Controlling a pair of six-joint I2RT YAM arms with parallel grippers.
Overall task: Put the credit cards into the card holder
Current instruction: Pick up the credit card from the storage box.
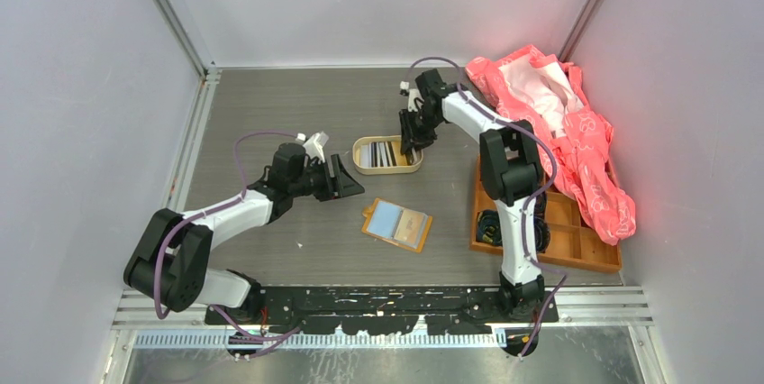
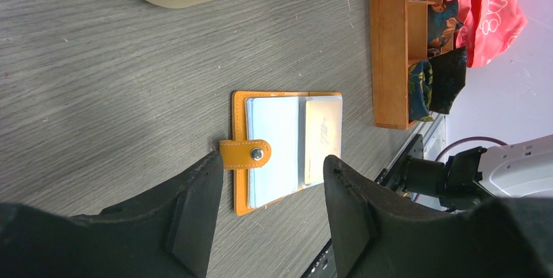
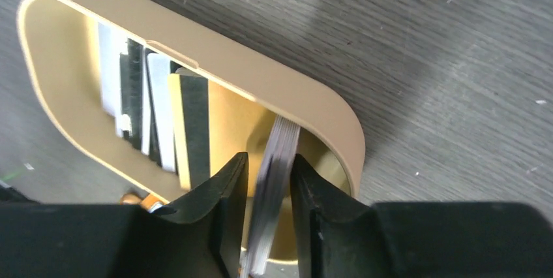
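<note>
Dead centre, your holder (image 1: pixel 396 224) lies open, pale blue and tan side up, strap on its left edge, just on the near side of the tin (image 1: pixel 387 155). Your right gripper (image 3: pixel 269 167) is down in the tin's right end, jaws narrow, pinching a stack of cards (image 3: pixel 277 160). Other cards stand further left in the tin. Your left gripper (image 2: pixel 274 167) hovers just left of the holder, spread wide.

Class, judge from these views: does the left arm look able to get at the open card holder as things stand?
Probably yes. The left gripper is open and points at the card holder, which lies open on the table with nothing between them; the right gripper is away at the tin.
</note>
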